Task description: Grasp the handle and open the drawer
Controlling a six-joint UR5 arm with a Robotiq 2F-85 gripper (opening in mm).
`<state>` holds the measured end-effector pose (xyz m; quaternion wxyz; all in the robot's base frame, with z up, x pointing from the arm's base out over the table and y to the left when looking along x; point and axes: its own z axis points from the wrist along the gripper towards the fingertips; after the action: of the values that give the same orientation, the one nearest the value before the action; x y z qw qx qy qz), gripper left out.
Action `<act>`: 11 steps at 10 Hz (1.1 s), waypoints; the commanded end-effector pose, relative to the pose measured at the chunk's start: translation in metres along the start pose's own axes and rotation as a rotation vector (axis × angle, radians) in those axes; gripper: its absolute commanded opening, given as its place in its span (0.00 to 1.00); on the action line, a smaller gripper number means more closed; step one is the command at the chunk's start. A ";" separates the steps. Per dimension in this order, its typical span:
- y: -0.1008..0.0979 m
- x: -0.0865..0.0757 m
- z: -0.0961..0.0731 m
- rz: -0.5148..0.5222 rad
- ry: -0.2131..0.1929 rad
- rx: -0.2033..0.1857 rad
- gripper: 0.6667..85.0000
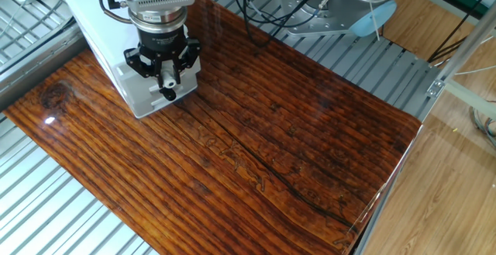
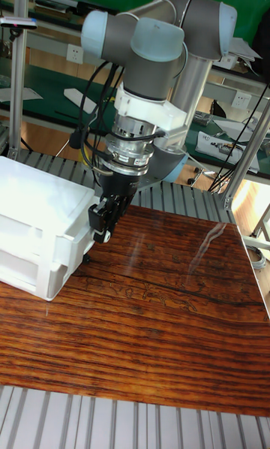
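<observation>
Fixed view: black tool [image 1: 167, 92] against boxy white plastic drawer [image 1: 153, 94].

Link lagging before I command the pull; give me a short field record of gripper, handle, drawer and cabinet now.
gripper: pointing down at the cabinet's front face, fingers close together; grip unconfirmed
handle: small dark knob just below the fingertips, mostly hidden
drawer: lower tier, looks flush, not pulled out
cabinet: white, on the wooden tabletop, at its far left corner

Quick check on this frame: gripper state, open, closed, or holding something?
Gripper: down at the front of the white plastic drawer cabinet; its fingers look close together, but whether they clamp the small black knob cannot be told.
</observation>
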<state>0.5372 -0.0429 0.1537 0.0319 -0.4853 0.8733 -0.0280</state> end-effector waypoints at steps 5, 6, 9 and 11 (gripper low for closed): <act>0.000 -0.010 0.005 0.014 -0.024 -0.004 0.13; 0.001 -0.011 0.007 0.015 -0.027 -0.008 0.13; 0.001 -0.013 0.006 0.019 -0.025 -0.008 0.13; 0.002 -0.018 0.005 0.022 -0.023 -0.008 0.13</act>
<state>0.5428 -0.0327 0.1474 0.0364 -0.4794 0.8765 -0.0229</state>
